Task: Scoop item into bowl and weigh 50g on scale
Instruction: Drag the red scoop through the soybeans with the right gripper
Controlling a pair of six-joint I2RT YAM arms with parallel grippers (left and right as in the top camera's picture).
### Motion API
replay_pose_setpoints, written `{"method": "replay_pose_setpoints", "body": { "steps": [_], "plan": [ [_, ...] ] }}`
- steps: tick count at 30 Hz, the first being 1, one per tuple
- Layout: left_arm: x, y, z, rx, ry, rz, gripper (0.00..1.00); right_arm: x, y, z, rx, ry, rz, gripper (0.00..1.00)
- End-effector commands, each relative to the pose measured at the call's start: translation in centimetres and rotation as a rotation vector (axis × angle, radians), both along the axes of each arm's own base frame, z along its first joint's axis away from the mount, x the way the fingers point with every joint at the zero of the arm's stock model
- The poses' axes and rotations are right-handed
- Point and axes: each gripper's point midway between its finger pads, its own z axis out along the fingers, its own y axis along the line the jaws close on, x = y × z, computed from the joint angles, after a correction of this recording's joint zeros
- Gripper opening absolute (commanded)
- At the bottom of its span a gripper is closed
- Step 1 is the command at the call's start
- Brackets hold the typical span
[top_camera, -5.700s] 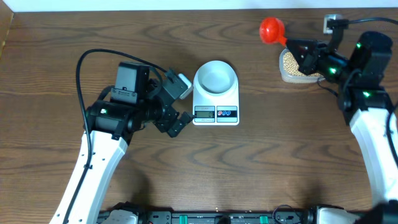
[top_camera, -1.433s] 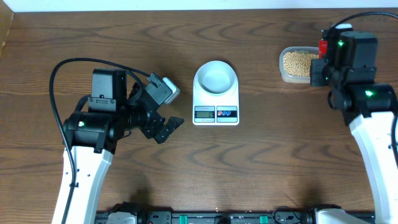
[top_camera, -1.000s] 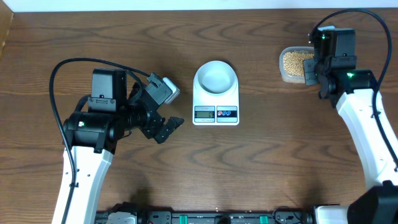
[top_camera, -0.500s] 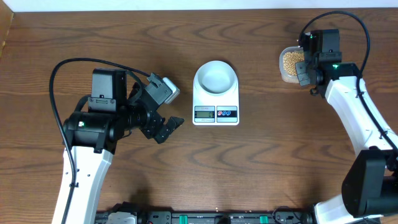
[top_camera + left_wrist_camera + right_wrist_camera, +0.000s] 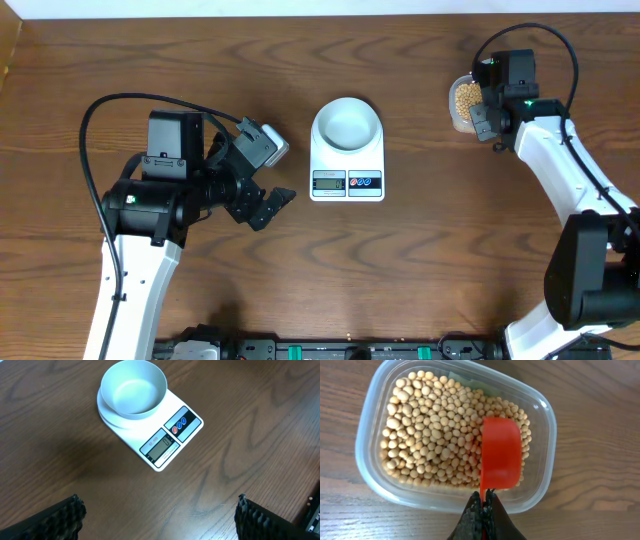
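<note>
The pale bowl (image 5: 346, 124) sits empty on the white scale (image 5: 347, 170) at table centre; both show in the left wrist view, bowl (image 5: 133, 387) and scale (image 5: 160, 445). The beans (image 5: 432, 435) fill a clear plastic tub (image 5: 370, 415) at the far right (image 5: 462, 102). My right gripper (image 5: 484, 502) is shut on the handle of a red scoop (image 5: 501, 453), which is turned on its side with its cup down among the beans. My left gripper (image 5: 160, 520) (image 5: 268, 205) is open and empty above bare wood, left of the scale.
The tub stands near the table's back right edge. The left arm's black cable (image 5: 110, 110) loops over the table at the left. Bare brown wood lies between the scale and the tub.
My right arm has come down over the tub, and the red scoop has gone down into the beans. The left arm has not moved since 1.4 s ago.
</note>
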Motion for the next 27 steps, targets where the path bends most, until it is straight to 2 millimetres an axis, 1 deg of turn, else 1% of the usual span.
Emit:
{"method": "replay_pose_setpoints", "body": {
  "steps": [1,5,10,15,22,27],
  "plan": [
    [0.2,-0.1,1.2,-0.018,-0.020,-0.001,0.98,0.5,-1.1,0.1,-0.021,-0.005,-0.012,0.01],
    [0.2,-0.1,1.2,-0.019,-0.020,-0.001,0.98,0.4,-1.5,-0.3,-0.007,0.002,-0.023,0.01],
    [0.2,-0.1,1.2,-0.019,-0.020,-0.001,0.98,0.4,-0.6,-0.8,0.059,0.014,0.002,0.01],
    [0.2,-0.1,1.2,-0.018,-0.020,-0.001,0.98,0.5,-0.4,-1.0,0.091,0.012,-0.012,0.01],
    [0.2,-0.1,1.2,-0.018,-0.020,-0.001,0.98,0.4,-0.2,-1.3,0.218,0.005,-0.056,0.01],
    [0.2,-0.1,1.2,-0.018,-0.020,-0.001,0.98,-0.2,0.2,-1.7,0.283,0.031,-0.068,0.01]
  ]
}}
